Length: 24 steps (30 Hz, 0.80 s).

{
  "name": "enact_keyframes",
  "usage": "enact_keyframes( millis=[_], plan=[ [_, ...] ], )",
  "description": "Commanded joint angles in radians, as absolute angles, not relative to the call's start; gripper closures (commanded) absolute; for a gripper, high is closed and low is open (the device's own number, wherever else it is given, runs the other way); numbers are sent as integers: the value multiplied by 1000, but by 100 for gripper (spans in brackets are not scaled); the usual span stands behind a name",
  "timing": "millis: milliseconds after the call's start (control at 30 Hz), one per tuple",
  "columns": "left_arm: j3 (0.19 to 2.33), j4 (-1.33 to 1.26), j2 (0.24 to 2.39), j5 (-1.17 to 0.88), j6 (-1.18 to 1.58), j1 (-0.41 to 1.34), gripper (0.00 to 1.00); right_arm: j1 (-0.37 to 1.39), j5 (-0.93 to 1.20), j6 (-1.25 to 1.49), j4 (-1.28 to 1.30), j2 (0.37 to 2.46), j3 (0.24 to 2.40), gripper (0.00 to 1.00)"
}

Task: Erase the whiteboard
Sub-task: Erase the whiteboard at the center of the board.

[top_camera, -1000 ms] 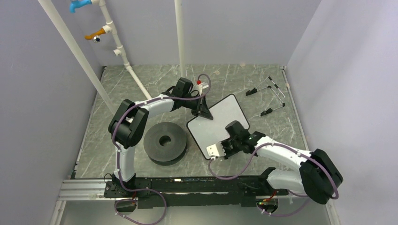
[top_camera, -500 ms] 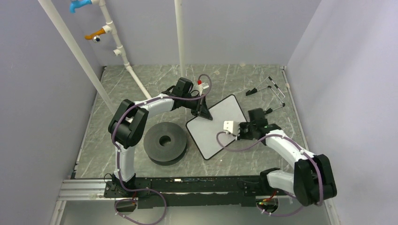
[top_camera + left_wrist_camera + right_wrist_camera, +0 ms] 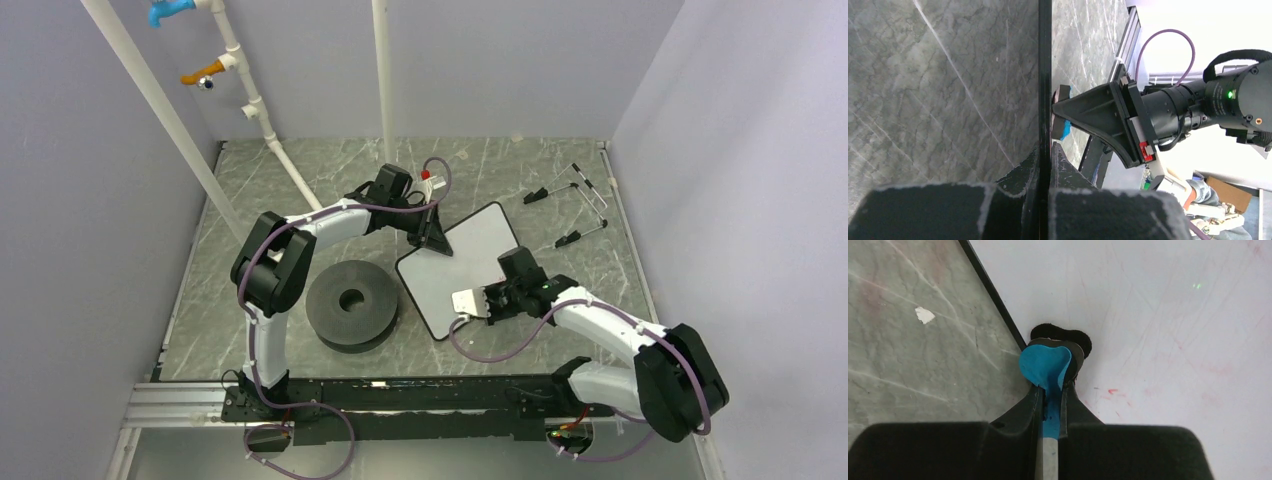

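Observation:
The whiteboard (image 3: 465,258) lies tilted on the marble table, white with a thin black edge. My left gripper (image 3: 433,238) is shut on its far-left edge; in the left wrist view the board's edge (image 3: 1044,75) runs straight up from between the fingers (image 3: 1060,167). My right gripper (image 3: 490,303) is shut on the blue-and-black eraser (image 3: 1046,364) and presses it onto the board close to its near-right edge. The right wrist view shows the white surface (image 3: 1158,315) with faint red smears (image 3: 1113,390) beside the eraser. The left wrist view also catches the right gripper (image 3: 1060,107).
A black disc (image 3: 352,303) with a centre hole lies left of the board. White pipes (image 3: 268,130) and a white pole (image 3: 383,80) stand at the back. Black clips with wire handles (image 3: 570,200) lie at the back right. A white speck (image 3: 924,315) is on the table.
My right gripper swept the eraser from the board's near corner up toward its right side, then back down to the near-right edge. The left gripper has not moved.

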State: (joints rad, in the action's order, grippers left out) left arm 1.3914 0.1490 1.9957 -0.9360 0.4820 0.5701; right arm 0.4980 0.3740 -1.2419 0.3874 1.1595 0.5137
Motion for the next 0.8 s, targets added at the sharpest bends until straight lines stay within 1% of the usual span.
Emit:
enact_keyframes(
  millis=[0,67,133,200,367,433,467,567,633,700,767],
  plan=[
    [1443,112,1939,-1014,486,579,100,529,331,-1174,321,1184,535,100],
    [1438,118,1934,-1014,479,580,100,457,273,-1089,258,1221,572,100],
    [1435,123,1933,-1016,474,580,100,360,283,-1034,267,1255,635,100],
    [1438,133,1933,-1016,465,582,100,296,287,-1035,255,1246,647,100],
    [1447,134,1934,-1018,464,583,100,247,311,-1066,269,1213,647,100],
    [1451,134,1936,-1018,465,584,100,265,349,-1088,286,1208,634,100],
    [1454,137,1936,-1018,463,584,100,303,346,-1101,298,1205,621,100],
    [1456,145,1936,-1017,457,583,100,483,290,-1146,326,1199,561,100],
    [1452,142,1933,-1018,460,583,100,567,311,-1158,354,1194,550,100],
    [1447,135,1930,-1019,462,583,100,588,327,-1141,361,1192,562,100],
    [1444,130,1929,-1019,465,584,100,571,307,-1100,335,1189,574,100]
  ],
)
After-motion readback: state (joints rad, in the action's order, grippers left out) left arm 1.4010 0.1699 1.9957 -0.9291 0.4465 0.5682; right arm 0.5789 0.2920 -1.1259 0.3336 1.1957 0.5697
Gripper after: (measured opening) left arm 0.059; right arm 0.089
